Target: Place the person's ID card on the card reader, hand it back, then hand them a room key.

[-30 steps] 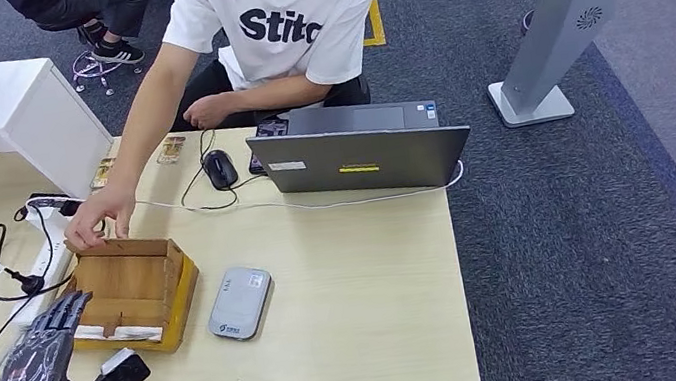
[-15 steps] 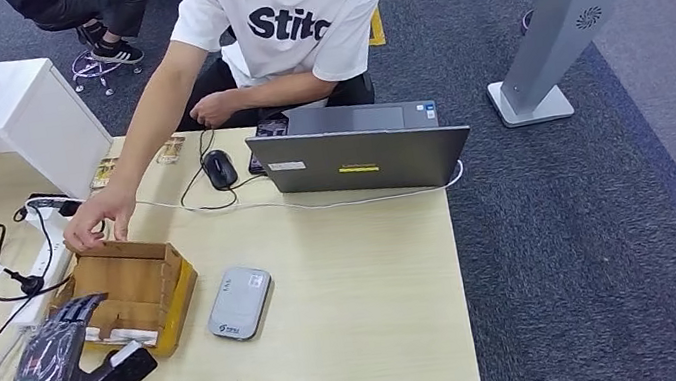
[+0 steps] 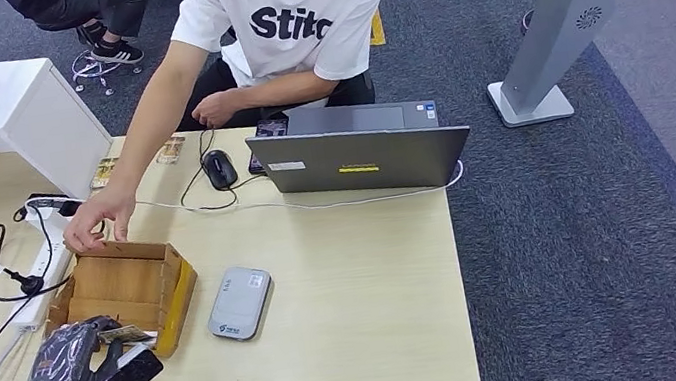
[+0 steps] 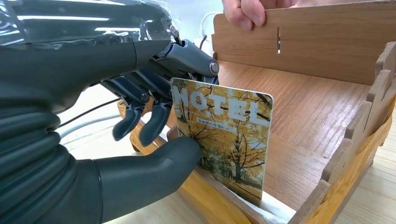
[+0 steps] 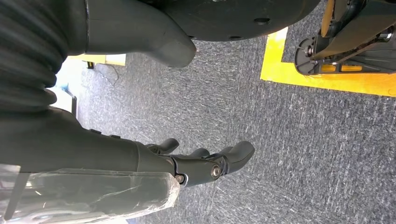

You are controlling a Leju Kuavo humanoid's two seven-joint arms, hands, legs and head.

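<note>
My left hand is at the near end of the wooden card box and pinches a room key card between thumb and fingers. The card carries a yellow tree picture and the word HOTEL, and its lower edge still stands in the box slot. In the head view the room key card shows as a sliver beside my hand. The grey card reader lies on the table right of the box. A person's hand steadies the box's far wall. My right hand hangs over the carpet, holding nothing, fingers apart.
A laptop, a mouse and cables lie on the far half of the wooden table. The person in a white T-shirt sits across. A white cabinet stands at the far left.
My left hand has moved down at the near end of the box and closed its fingers around the key card. The person's hand stays on the box.
</note>
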